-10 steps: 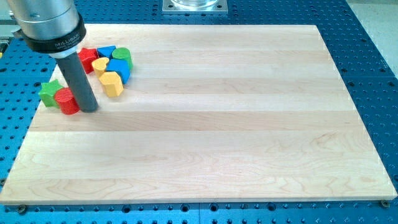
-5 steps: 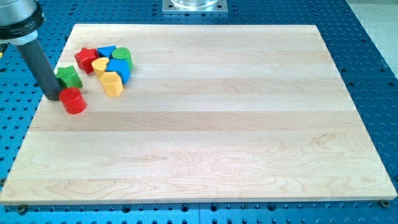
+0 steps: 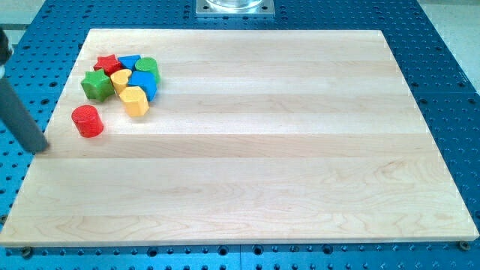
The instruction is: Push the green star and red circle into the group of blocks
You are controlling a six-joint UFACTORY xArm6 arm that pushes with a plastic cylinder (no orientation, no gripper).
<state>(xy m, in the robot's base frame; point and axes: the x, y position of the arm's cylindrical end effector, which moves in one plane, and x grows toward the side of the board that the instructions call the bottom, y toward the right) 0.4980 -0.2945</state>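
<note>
There is no claw on this arm to spread or pinch; it ends in a plain dark rod, and my tip (image 3: 37,146) sits at the view's left edge of the wooden board (image 3: 262,165), holding nothing and touching no block. It stands apart from every block, to the view's left and a little below the red circle (image 3: 87,121).

The red circle lies alone on the board, near the cluster but separate from it, just below the green star (image 3: 96,85) with bare wood between them. The green star is pressed up against the group's left side, touching the red star (image 3: 109,64) and the yellow block (image 3: 120,79) beside it.

The rest of the group sits tight together near the board's top left corner: a blue block (image 3: 129,62) at the top, a green cylinder (image 3: 148,68) at the view's right, another blue block (image 3: 144,84) below that, and a yellow block with a six-sided shape (image 3: 135,101) at the bottom of the cluster.
</note>
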